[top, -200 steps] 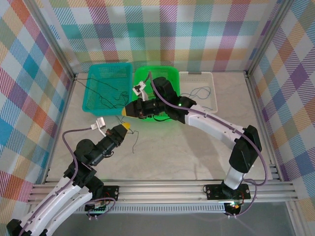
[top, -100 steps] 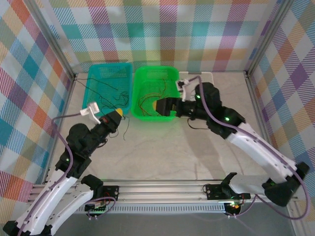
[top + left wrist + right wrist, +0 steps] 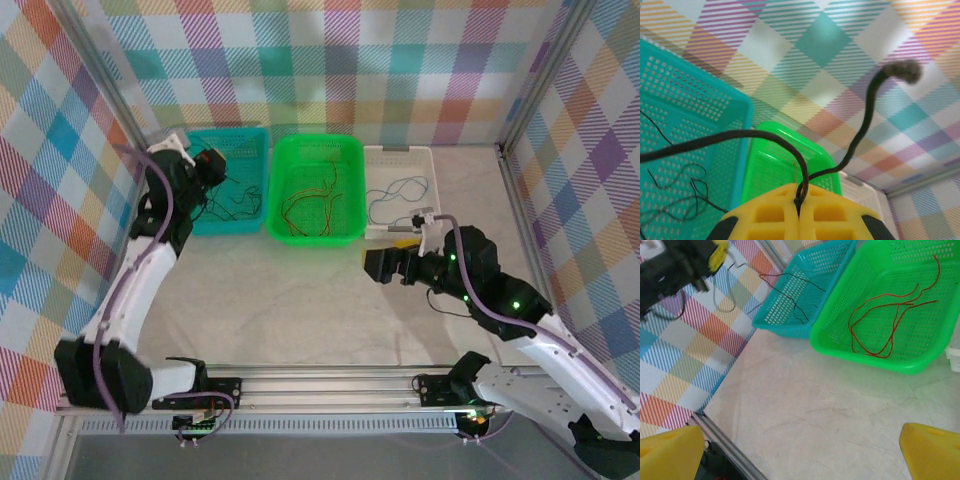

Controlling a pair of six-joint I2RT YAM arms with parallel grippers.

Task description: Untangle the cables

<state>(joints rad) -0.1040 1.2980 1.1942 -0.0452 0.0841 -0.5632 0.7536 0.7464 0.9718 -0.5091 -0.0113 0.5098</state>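
Black cable (image 3: 760, 136): looks thin, limp, featherlight; pinched partway along in closed left end effector (image 3: 799, 206), teal basket (image 3: 700, 100) below | red cables (image 3: 890, 322): in green basket (image 3: 865, 354) ahead of wide-open, empty right end effector (image 3: 800, 455) | best pinched near an end

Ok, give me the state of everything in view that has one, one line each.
left gripper, shut on a black cable, over the teal basket.
right gripper, open and empty, above the table.
teal basket, holds loose black cables.
green basket, holds red cables.
white basket, holds a blue cable.
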